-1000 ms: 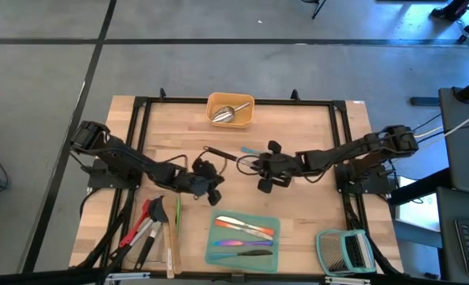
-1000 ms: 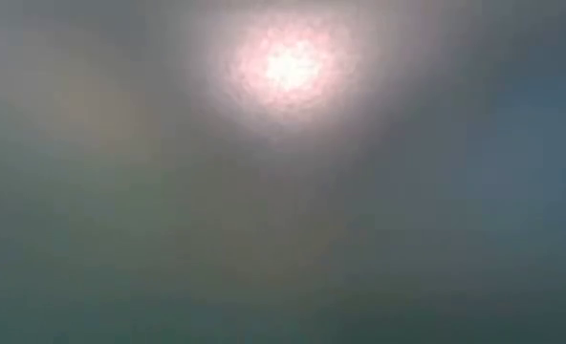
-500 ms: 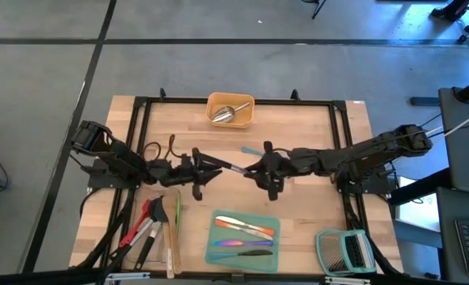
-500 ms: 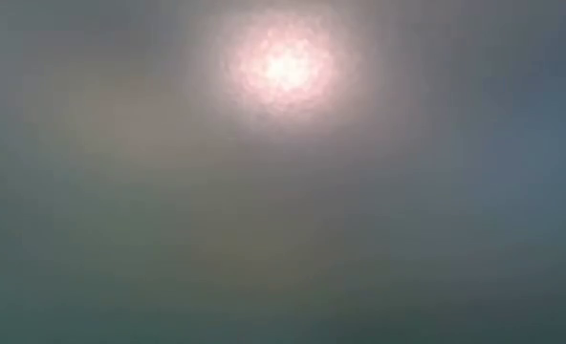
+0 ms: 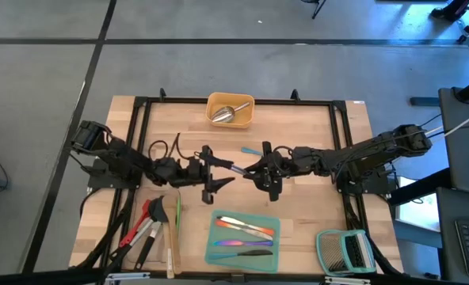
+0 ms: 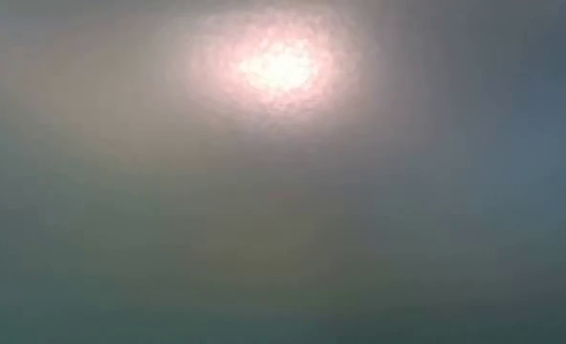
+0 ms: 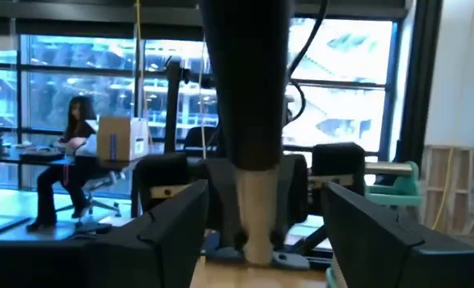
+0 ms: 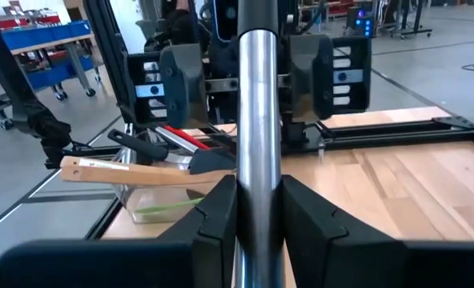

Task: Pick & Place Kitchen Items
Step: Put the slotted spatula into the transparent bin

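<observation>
My right gripper (image 5: 260, 168) clamped on steel-handled utensil (image 5: 236, 168) mid-table (image 5: 314, 127), beyond teal tray (image 5: 270, 247). My left gripper (image 5: 215, 170) fingers spread wide around its other end, not gripping.

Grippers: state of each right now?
Left gripper: open, holding nothing.
Right gripper: shut on the steel-shafted, black-handled utensil.

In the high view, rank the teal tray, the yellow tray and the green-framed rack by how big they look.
1. teal tray, clearly the largest.
2. green-framed rack.
3. yellow tray.
The rack and the yellow tray look close in size, so their order is unsure.
</observation>
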`<state>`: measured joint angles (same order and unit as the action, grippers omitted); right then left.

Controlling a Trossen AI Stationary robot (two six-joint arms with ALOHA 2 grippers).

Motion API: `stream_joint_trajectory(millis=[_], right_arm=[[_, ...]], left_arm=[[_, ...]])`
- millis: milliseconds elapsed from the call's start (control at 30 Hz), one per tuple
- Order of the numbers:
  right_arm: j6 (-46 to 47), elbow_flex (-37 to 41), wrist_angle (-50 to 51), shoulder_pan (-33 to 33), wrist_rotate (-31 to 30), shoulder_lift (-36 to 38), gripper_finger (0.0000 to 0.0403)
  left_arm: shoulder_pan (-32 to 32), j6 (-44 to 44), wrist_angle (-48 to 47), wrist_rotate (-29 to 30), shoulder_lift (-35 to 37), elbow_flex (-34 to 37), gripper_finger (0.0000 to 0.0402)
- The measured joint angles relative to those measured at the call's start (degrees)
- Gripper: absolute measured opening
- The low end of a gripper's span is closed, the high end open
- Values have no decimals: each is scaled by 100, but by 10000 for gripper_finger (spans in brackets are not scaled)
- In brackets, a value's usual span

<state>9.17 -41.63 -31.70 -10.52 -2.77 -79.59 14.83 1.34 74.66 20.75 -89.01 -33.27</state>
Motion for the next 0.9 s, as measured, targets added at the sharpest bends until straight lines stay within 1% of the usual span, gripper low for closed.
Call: stream_joint_trajectory(millis=[133, 233, 300, 333, 467, 533, 600, 733, 833, 900], right_arm=[[-23, 0, 44, -27, -189, 0, 77], [-150, 0, 60, -119, -613, 0, 77], [-319, 0, 78, -254, -1171, 0, 77], [-434, 0, 89, -343, -1549, 0, 77], [-1119, 0, -82, -732, -3129, 0, 77], [-1457, 0, -216, -901, -3806, -27, 77], [-1798, 0, -391, -1027, -4275, -85, 77], [-2228, 0, -832, -1149, -4692, -305, 77], [-2465, 0, -1199, -1173, -4967, -535, 77], [-2565, 0, -1327, -1172, -5092, -656, 77]], left_arm=[[-1, -39, -188, 23, -2, -219, 236], [0, -130, -220, 107, -2, -318, 235], [-4, -216, -318, 274, -2, -361, 235], [-3, -272, -385, 421, -2, -361, 236], [3, -579, -707, 1245, -7, -361, 237], [-36, -699, -683, 1341, -52, -361, 236], [-76, -802, -537, 1370, -135, -361, 235], [-229, -1010, 151, 1403, -415, -361, 237], [-385, -1138, 917, 1049, -736, -366, 237], [-465, -1205, 1127, 938, -935, -472, 236]])
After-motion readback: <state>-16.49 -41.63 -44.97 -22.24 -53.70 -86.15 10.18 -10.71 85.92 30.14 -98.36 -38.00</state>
